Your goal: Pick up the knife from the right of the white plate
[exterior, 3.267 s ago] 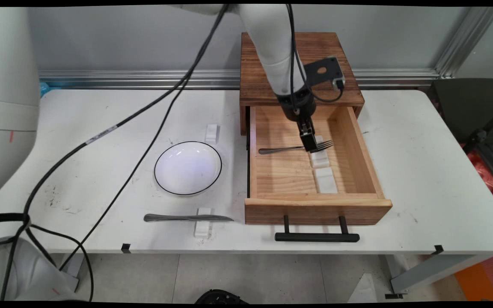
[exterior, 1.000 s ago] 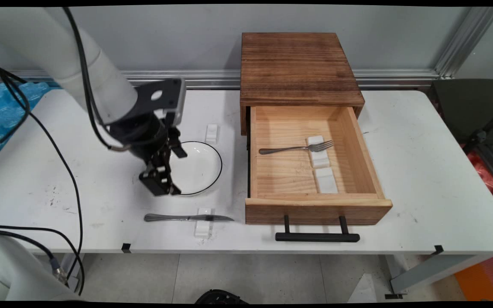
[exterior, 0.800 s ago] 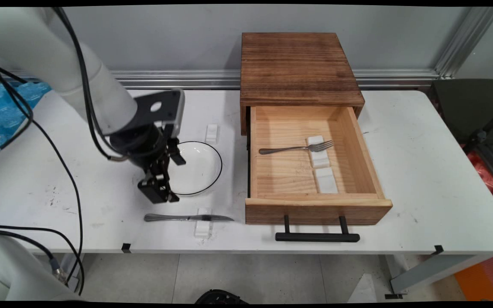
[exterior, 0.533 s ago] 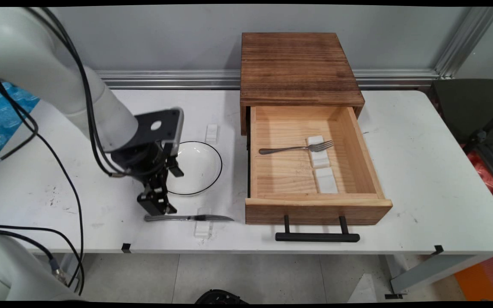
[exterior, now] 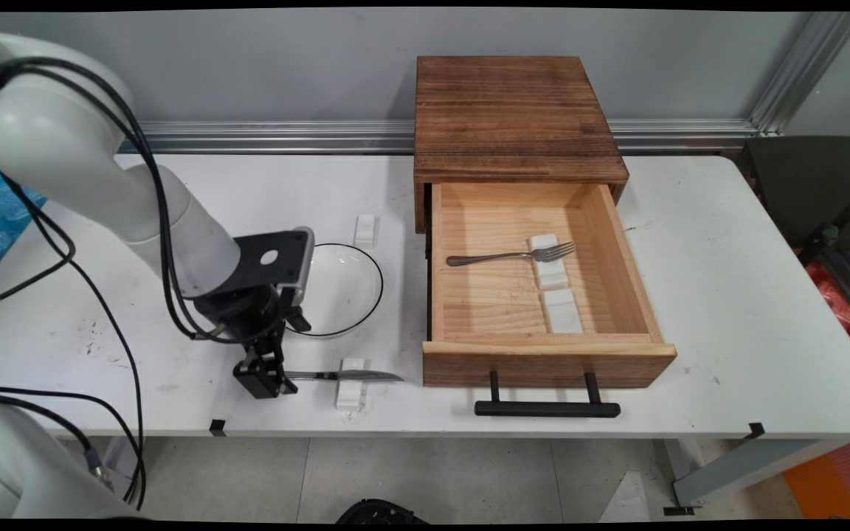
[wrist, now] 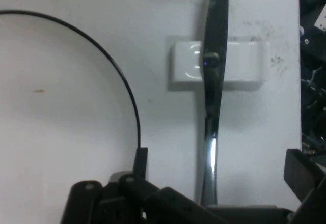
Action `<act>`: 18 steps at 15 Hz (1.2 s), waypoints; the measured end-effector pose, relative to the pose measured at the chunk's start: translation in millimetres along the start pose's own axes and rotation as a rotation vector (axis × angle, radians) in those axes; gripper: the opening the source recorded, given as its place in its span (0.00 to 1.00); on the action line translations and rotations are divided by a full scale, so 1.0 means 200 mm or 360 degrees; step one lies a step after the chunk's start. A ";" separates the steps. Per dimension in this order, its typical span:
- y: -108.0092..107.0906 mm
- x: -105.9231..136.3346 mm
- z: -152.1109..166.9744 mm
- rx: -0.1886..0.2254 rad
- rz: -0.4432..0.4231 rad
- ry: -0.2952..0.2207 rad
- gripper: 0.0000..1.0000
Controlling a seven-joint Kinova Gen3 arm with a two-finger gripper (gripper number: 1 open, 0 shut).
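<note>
The gripper point(exterior: 266, 381), fingers spread open either side of the handle of the knife point(exterior: 344, 375) (its blade rests across a white block point(exterior: 352, 383)), hovers low near the table's point(exterior: 727, 295) front edge, beside the plate point(exterior: 340, 287).

Main view: fixed, high over near table point(exterior: 727, 243) edge, looks down and across to the back wall, wide. Hand view: on the hand, close, straight down along gripper point(wrist: 214, 183). Shared: knife point(exterior: 347, 375) point(wrist: 214, 81), the white rest point(exterior: 352, 391) point(wrist: 186, 68) under it, plate point(exterior: 355, 284) point(wrist: 61, 107) beside knife.
</note>
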 end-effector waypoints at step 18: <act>0.04 -0.04 0.16 -0.0028 0.0019 0.0025 1.00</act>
